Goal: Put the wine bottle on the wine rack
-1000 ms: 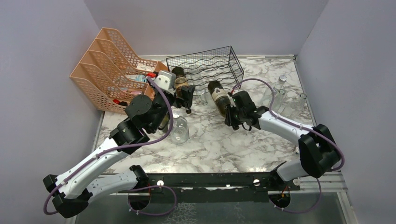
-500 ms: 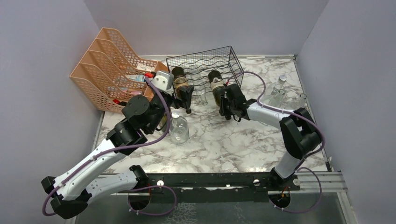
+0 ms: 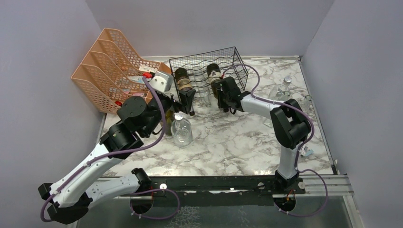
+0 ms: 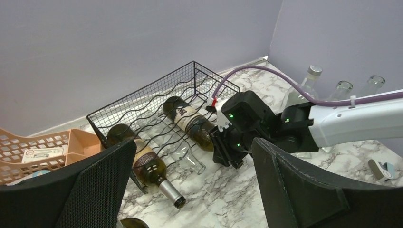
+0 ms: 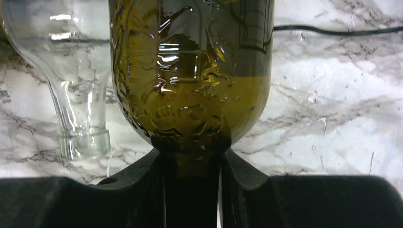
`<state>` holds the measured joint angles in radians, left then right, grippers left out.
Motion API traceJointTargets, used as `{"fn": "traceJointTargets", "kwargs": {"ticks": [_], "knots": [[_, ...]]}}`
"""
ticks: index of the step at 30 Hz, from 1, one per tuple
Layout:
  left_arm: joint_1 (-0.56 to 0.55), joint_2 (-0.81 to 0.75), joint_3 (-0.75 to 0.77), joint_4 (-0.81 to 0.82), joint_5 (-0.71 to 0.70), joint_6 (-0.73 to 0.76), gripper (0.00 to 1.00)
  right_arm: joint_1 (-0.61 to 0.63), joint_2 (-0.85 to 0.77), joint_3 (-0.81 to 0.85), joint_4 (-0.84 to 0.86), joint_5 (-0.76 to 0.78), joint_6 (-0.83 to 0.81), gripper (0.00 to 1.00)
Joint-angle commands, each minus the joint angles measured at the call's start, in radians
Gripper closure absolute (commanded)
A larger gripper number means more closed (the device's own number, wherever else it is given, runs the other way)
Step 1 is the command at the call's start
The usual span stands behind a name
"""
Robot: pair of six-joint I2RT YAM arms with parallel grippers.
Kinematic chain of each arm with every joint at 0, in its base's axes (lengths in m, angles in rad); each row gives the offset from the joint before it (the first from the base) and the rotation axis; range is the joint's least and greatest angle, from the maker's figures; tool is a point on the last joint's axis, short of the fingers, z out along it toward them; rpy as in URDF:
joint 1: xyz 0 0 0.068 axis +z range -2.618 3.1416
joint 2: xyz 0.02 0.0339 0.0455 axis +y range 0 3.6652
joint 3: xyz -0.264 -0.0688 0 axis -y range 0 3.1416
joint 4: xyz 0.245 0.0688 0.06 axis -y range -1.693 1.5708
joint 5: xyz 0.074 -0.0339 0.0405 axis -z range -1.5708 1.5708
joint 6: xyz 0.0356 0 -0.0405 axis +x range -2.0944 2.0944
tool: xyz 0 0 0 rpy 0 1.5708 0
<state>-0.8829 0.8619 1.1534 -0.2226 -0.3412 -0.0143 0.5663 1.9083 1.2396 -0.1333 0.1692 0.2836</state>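
Things are changing fast near the top middle of the overhead view. A second ago the right gripper point(image 3: 221, 91) was holding the wine bottle point(image 3: 215, 76) low over the table, out in front of the wine rack point(image 3: 235, 58). Now the bottle is lying inside the rack on the wavy wires, with its fat end pointing to the back wall. The right gripper is squeezing the bottle's thin neck tight. I am thinking the job is nearly done. The gripper only needs to let go and back away slowly, so the bottle is not rolling out.

The left gripper point(image 3: 188, 99) is changing too. Its two fingers have been spreading. Now they are standing wide apart with nothing between them, just in front of the rack's left side. A second dark bottle point(image 3: 181, 80) is resting there in the rack, with its neck poking out toward the bottom of the frame.

The wine bottle is embossed, shiny, dark green glass, round, with a pale label. The rack is thin black wire, boxy, with wiggly rows. The table point(image 3: 228, 142) is looking like white marble with grey veins. A clear glass bottle point(image 5: 71, 66) is lying just beside the green one. A peach mesh organizer point(image 3: 102, 64) is sitting at the upper left.
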Motion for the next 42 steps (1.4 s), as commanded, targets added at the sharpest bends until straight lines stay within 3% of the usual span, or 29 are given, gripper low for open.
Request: {"fn": "traceJointTargets", "kwargs": {"ticks": [1,7,16,27,31,38,42], "knots": [[0.001,-0.040,-0.013,0.017,0.032,-0.012,0.02,-0.003,0.012,0.113,0.140,0.080,-0.042,0.88],[0.000,-0.037,-0.019,0.010,0.036,-0.011,0.02,-0.008,0.063,0.175,0.108,0.119,-0.064,0.81],[0.001,-0.032,-0.020,0.008,0.038,-0.012,0.02,-0.019,0.101,0.205,0.090,0.128,-0.139,0.62],[0.001,-0.018,-0.014,0.008,0.041,-0.007,0.02,-0.022,0.125,0.238,0.060,0.085,-0.205,0.51],[0.001,-0.015,-0.011,0.007,0.042,-0.005,0.02,-0.022,0.098,0.230,0.051,0.064,-0.199,0.48],[0.000,-0.013,-0.002,0.003,0.039,0.003,0.01,-0.022,-0.020,0.196,-0.010,0.029,-0.174,0.33],[0.001,-0.008,0.007,-0.018,0.027,0.002,0.01,-0.023,-0.130,0.157,-0.067,0.016,-0.160,0.32]]}}
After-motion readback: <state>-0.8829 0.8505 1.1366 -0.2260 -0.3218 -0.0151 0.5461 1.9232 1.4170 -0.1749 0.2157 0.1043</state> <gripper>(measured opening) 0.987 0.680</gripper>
